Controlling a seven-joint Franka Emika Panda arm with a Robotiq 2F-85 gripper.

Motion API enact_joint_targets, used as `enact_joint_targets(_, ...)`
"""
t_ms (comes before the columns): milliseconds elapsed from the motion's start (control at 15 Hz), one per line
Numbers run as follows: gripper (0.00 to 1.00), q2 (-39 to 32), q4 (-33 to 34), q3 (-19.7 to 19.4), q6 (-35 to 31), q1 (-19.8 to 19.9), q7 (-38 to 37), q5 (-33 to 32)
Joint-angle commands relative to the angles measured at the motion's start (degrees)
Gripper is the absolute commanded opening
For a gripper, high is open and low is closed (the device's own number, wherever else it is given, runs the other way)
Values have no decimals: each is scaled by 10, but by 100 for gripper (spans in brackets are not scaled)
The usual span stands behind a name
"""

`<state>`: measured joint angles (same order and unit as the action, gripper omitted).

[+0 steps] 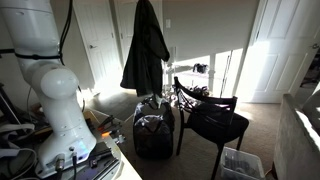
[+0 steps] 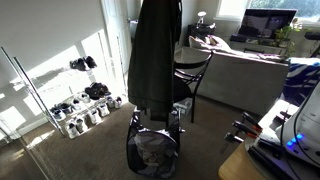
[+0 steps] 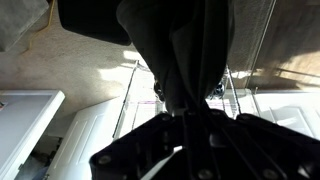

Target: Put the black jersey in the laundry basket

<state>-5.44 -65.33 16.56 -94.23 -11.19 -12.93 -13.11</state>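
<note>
The black jersey (image 1: 145, 50) hangs limp and long from above, its lower hem just over the laundry basket (image 1: 153, 132). Both exterior views show this: the jersey (image 2: 155, 55) dangles straight above the dark round basket (image 2: 150, 152). The gripper is above the top edge of both exterior views. In the wrist view the gripper (image 3: 185, 115) is a dark shape shut on a bunched fold of the jersey (image 3: 180, 50), which stretches away from the jaws.
A black wooden chair (image 1: 212, 120) stands right beside the basket and also shows in an exterior view (image 2: 195, 72). A small clear plastic bin (image 1: 240, 163) sits on the floor. A shoe rack (image 2: 85, 98), a sofa (image 2: 245, 70) and the white robot arm (image 1: 60, 100) are nearby.
</note>
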Motion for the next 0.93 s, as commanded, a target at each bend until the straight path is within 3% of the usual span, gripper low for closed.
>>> enact_joint_targets(0, 4, -48, 69, 15, 20, -18, 31, 3)
enact_joint_targets(400, 4, -85, 115, 24, 45, -38, 37, -3)
enact_joint_targets(867, 4, -85, 131, 21, 65, -37, 35, 2)
